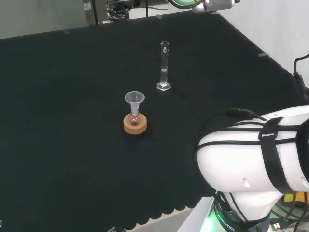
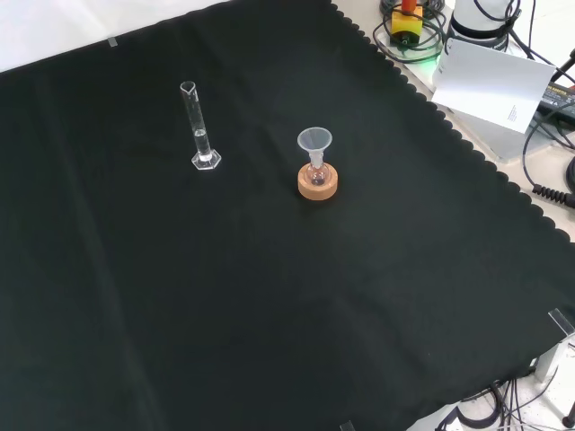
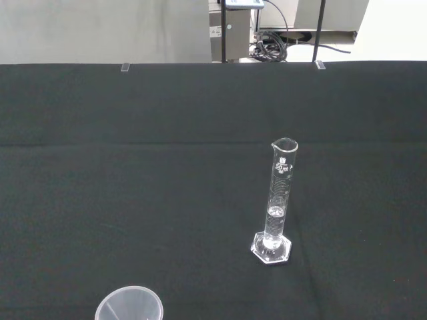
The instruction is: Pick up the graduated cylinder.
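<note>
graduated cylinder stands upright on the black cloth in your head view, beyond and to the right of a clear funnel that sits in a small flask on a cork ring; the arm's white link sits at the right. in your front view the cylinder stands left of the funnel and cork ring, well apart from them. in your wrist view the cylinder stands alone on its hexagonal foot, a little liquid low inside, with the funnel's rim nearer the camera. you cannot tell how the hand is set.
</note>
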{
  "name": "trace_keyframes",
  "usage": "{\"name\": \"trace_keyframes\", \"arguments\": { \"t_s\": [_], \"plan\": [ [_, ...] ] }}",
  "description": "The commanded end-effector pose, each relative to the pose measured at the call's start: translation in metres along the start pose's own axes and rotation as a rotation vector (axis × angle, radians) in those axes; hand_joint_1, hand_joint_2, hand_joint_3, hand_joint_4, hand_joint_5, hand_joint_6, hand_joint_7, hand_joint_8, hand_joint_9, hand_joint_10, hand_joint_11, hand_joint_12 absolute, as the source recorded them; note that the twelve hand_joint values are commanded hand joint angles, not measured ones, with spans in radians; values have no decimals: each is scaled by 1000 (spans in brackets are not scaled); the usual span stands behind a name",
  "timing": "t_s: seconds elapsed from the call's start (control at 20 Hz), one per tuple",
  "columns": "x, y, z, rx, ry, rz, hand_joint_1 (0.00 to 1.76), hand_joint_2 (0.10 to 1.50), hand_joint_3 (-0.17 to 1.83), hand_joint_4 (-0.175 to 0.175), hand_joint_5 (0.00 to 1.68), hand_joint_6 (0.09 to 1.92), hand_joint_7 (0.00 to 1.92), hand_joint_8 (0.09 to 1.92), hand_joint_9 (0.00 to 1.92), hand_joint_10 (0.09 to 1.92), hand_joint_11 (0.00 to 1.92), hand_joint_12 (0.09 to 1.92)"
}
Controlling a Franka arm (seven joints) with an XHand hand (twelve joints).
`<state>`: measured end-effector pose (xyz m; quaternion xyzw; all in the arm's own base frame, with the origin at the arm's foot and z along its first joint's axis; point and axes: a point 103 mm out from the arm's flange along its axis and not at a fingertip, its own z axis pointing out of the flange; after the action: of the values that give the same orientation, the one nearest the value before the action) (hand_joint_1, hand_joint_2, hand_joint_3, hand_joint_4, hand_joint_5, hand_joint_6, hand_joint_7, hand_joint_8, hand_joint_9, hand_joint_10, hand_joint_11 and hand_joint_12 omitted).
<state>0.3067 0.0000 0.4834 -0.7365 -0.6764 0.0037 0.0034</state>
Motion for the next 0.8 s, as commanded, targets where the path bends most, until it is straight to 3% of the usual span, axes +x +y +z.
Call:
{"name": "trace_keyframes", "arguments": {
  "t_s": [0.05, 0.25, 0.5, 0.8],
  "plan": [
    [-1, 1, -1, -9, -8, 1, 60, 1117, 551, 6, 172, 203, 39, 545, 213, 640, 105, 1323],
    [0, 2, 0, -11, -11, 8, 20, 1224, 363, 6, 232, 87, 39, 524, 207, 634, 73, 1374],
    [-4, 9, 6, 6, 5, 31, 23, 1239, 332, 6, 242, 87, 41, 521, 208, 633, 71, 1379],
    [-26, 31, 35, 13, 59, 69, 31, 1242, 319, 4, 245, 87, 43, 520, 210, 633, 71, 1380]
  ]
}}
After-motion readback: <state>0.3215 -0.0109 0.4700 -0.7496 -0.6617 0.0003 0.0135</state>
